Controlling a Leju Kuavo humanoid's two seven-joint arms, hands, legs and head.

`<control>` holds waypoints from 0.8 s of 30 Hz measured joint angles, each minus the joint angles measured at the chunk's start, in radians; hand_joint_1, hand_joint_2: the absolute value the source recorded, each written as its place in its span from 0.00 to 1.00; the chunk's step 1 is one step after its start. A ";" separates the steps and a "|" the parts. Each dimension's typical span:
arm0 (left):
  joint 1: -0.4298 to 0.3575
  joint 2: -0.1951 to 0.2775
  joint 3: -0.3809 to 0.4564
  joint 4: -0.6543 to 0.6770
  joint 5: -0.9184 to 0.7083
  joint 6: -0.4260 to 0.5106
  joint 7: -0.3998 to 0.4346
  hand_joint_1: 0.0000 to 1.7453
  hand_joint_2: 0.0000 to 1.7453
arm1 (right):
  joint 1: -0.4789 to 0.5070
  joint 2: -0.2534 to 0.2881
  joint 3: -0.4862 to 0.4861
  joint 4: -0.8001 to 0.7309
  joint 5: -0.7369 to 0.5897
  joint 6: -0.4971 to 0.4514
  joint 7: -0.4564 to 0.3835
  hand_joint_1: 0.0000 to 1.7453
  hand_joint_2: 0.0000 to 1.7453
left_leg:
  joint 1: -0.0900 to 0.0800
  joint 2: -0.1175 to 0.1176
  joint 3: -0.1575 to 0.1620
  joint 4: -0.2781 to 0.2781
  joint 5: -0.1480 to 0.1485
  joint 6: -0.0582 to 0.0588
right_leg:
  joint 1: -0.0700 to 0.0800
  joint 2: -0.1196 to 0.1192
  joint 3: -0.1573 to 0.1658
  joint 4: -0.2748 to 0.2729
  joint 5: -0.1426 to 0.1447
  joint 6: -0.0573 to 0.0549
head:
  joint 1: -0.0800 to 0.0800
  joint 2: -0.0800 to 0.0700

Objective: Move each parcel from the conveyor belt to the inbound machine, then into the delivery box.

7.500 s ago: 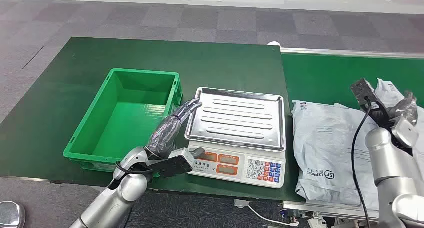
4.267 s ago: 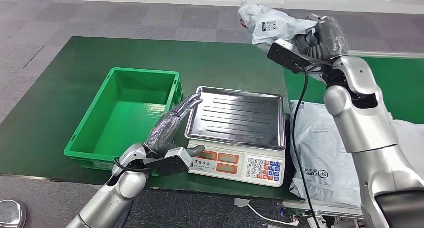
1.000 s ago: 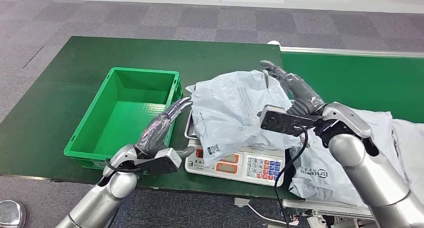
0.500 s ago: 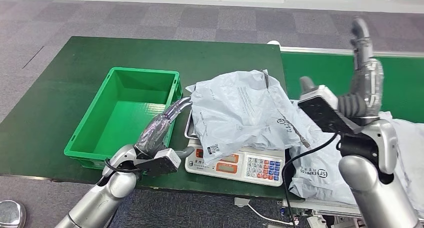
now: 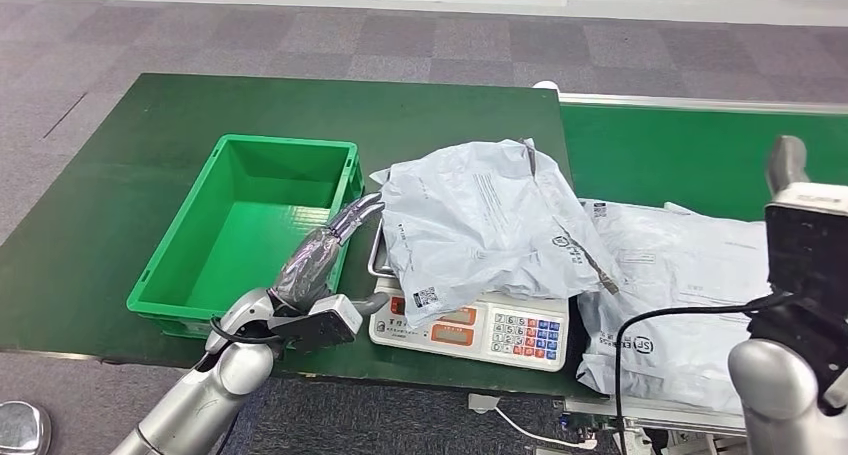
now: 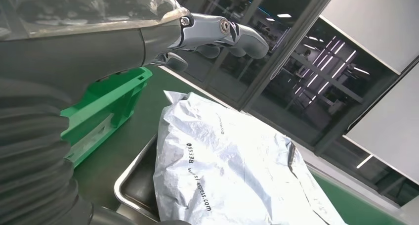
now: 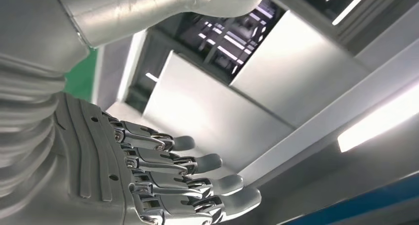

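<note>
Nearest us, our left hand sits between the box and the scale, fingers together and slightly curled, holding nothing; in the left wrist view the fingertips hover above the near edge of the parcel without touching it. We cannot tell whether the hand grazes the box wall. The parcel lies crumpled on the scale, draped over the front so it partly covers the display, its right side spilling toward a second parcel on the belt. Our right hand is raised, fingers spread and empty, pointing away from the table. We judge the weighing step as in hand, with the transfer into the box next. To do it well, we should bring the left hand over the parcel's near-left bulk, where the bag bunches and offers a fold to pinch, and lift clear before swinging left, so the trailing plastic does not drag the tray or snag the box rim. The film looks slippery; a grip on flat, smooth film would likely slide.
</note>
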 joint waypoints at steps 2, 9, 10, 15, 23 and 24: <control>0.000 -0.001 0.000 0.000 0.000 0.000 0.001 0.00 1.00 | 0.006 0.002 -0.012 0.000 0.006 -0.002 0.005 0.00 1.00 | 0.000 0.000 0.000 0.000 0.000 0.000 | 0.000 0.000 0.000 0.000 0.000 0.000 | 0.000 0.000; 0.005 -0.005 0.000 0.000 -0.006 0.003 0.008 0.00 1.00 | 0.037 0.004 -0.048 0.000 0.109 -0.052 0.073 0.00 1.00 | 0.000 0.000 0.000 0.000 0.000 0.000 | 0.000 0.000 0.000 0.000 0.000 0.000 | 0.000 0.000; 0.009 -0.008 -0.001 0.000 -0.012 0.006 0.009 0.00 1.00 | 0.047 0.004 -0.060 -0.001 0.123 -0.070 0.082 0.00 1.00 | 0.000 0.000 0.000 0.000 0.000 0.000 | 0.000 -0.001 0.000 0.000 0.000 0.000 | 0.000 0.000; 0.022 -0.036 -0.017 -0.002 -0.051 0.020 0.024 0.00 1.00 | 0.153 -0.030 -0.146 -0.034 0.090 -0.126 0.101 0.00 1.00 | -0.001 -0.002 -0.001 0.000 -0.001 0.001 | 0.000 -0.003 0.000 -0.001 0.000 0.001 | 0.000 0.000; -0.013 -0.158 -0.096 -0.014 -0.133 -0.003 0.118 0.00 1.00 | 0.274 -0.031 -0.302 -0.114 0.124 -0.058 0.098 0.00 1.00 | -0.002 0.000 -0.002 0.000 -0.002 0.003 | -0.002 -0.002 -0.001 -0.001 0.000 0.001 | 0.000 0.000; -0.017 -0.166 -0.101 -0.014 -0.134 -0.003 0.121 0.00 1.00 | 0.277 -0.029 -0.308 -0.118 0.127 -0.056 0.098 0.00 1.00 | -0.002 0.000 -0.001 0.000 -0.002 0.003 | -0.002 -0.002 -0.001 -0.001 0.000 0.001 | 0.000 0.000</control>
